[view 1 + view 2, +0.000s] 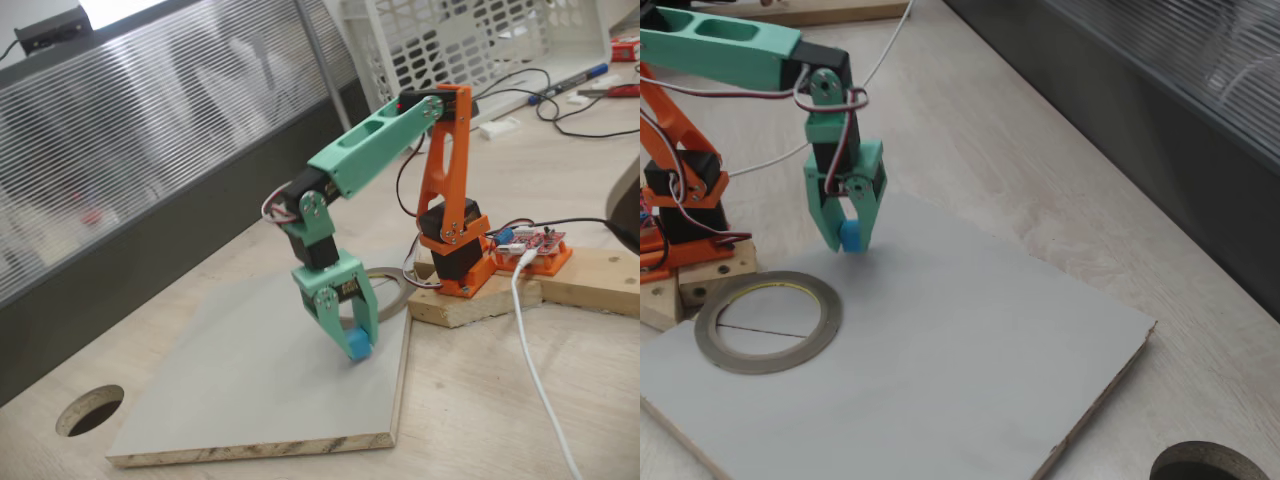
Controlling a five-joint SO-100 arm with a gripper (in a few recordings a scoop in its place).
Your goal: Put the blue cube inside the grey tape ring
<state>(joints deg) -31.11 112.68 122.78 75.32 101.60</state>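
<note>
1. The grey board (970,360) was the biggest thing going, a flat matte panel with a raw chipboard edge, lying on the pale wood-grain tabletop (970,130), and everything below is placed against it
2. The arm (375,150) reached out over the board's near-base side, teal plastic links with cut-out slots on an orange printed base (455,250) that sat on a rough wooden block just off the board's edge
3. The grey tape ring (768,322) lay flat on the board's corner nearest that base, thin and dull grey with a paler inner rim and a wide round opening showing bare board inside, so no cube in it yet
4. The gripper (849,238) pointed straight down over the board, just beside the ring, its two teal fingers clamped on the blue cube
5. The blue cube (851,236) was pinched at the fingertips, small, sky-blue and matte; in a fixed view (359,345) it looked at or barely above the board's surface, too close to call
6. My read: the pick was done, and the carry across to the ring's opening and the release were left
7. A dark round hole (1200,465) was cut through the tabletop beyond the board's far corner, not the target
</note>
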